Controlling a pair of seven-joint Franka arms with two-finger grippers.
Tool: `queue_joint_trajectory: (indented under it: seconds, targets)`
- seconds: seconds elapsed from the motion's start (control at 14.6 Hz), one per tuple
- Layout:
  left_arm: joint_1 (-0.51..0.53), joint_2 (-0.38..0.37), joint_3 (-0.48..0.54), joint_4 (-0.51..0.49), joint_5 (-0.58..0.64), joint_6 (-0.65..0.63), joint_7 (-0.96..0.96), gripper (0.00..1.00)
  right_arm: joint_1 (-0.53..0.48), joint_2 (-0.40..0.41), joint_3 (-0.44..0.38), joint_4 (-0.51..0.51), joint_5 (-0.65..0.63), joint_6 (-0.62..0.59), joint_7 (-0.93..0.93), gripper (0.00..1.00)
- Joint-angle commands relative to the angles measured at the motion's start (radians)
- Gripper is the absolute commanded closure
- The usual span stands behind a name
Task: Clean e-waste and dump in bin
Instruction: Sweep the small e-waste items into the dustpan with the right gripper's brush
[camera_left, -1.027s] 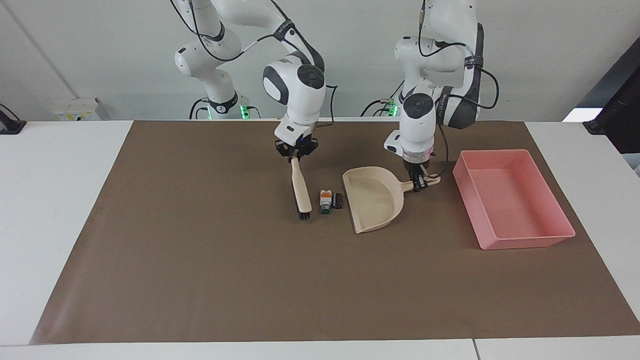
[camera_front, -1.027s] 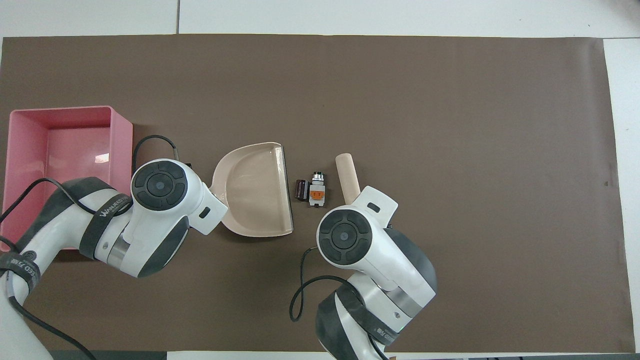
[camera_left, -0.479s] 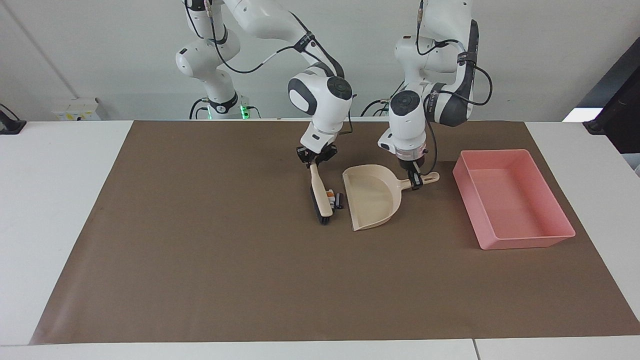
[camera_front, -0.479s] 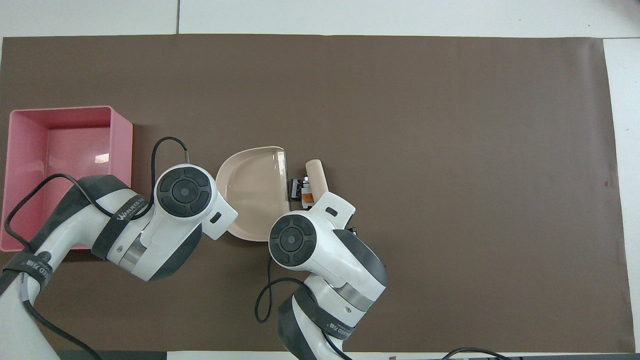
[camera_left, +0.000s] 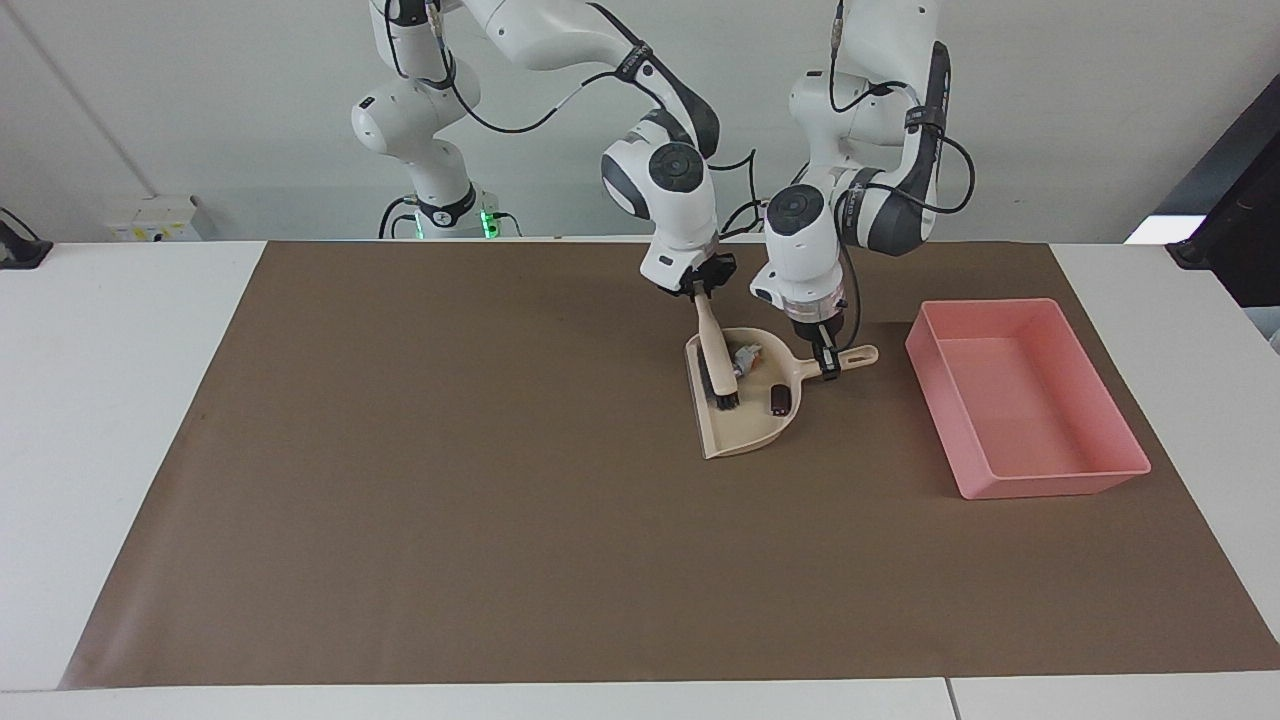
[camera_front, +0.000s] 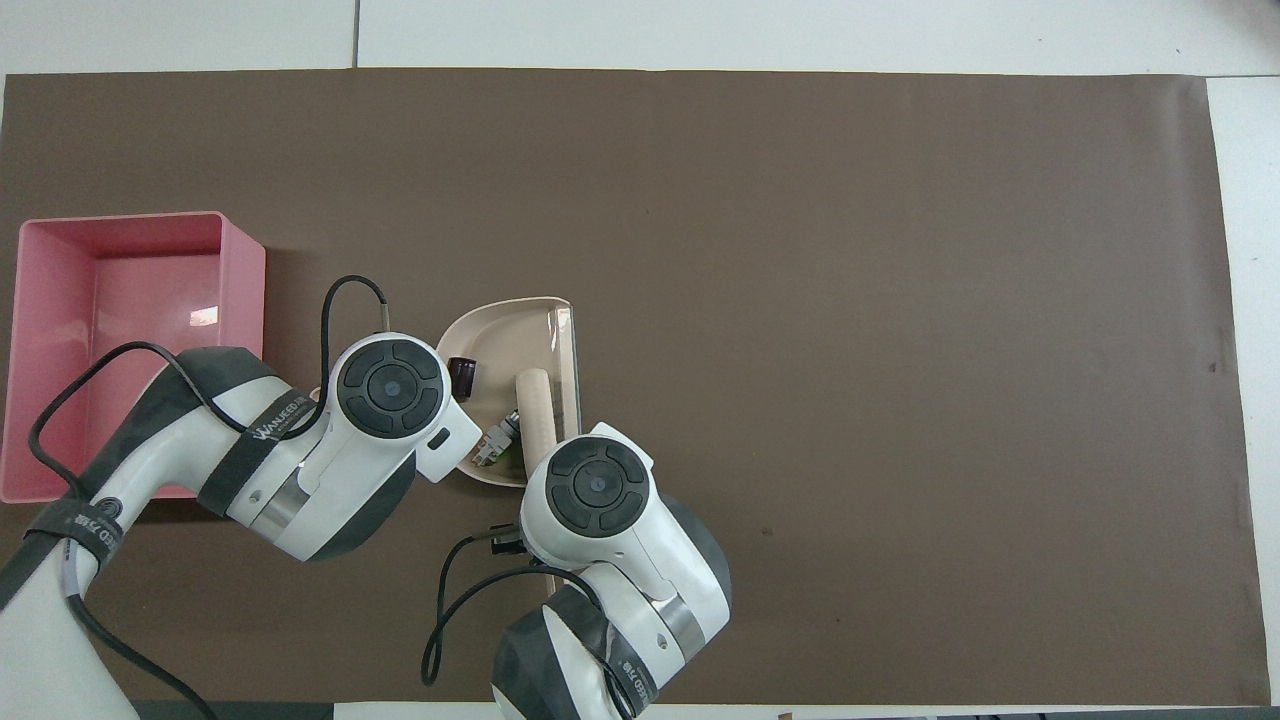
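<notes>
E-waste: you can see both bits lying in the dustpan (camera_left: 745, 425) – the white component (camera_left: 745, 357) beside the brush head, the dark cylinder (camera_left: 778, 399) close to the pan's back wall.
Brush: its handle (camera_left: 709, 330) slants down into the pan, bristles (camera_left: 722, 385) on the pan floor.
Right gripper (camera_left: 698, 288): over the dustpan, jaws clamped on the brush handle's top.
Left gripper (camera_left: 826, 362): jaws closed on the dustpan's handle (camera_left: 853, 357).
Bin (camera_left: 1040, 478): you'll find the pink tray toward the left arm's end of the tabletop, apart from the pan.
Mat (camera_left: 450, 520): brown sheet under everything.
</notes>
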Motion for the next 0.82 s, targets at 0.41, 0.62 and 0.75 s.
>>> queue_joint_trajectory:
  seconds: [0.41,0.62,0.75]
  targets:
    - [-0.002,0.012,0.007,0.013,-0.070,0.036,0.154,1.00,-0.060,-0.155,-0.013,0.011,-0.063,-0.181,0.000,1.00]
    - [0.011,0.009,0.007,0.010,-0.090,0.058,0.155,1.00,-0.140,-0.239,-0.011,0.009,-0.189,-0.306,0.011,1.00]
    - [0.015,0.000,0.007,0.008,-0.149,0.084,0.193,1.00,-0.223,-0.296,-0.010,0.005,-0.227,-0.379,-0.001,1.00]
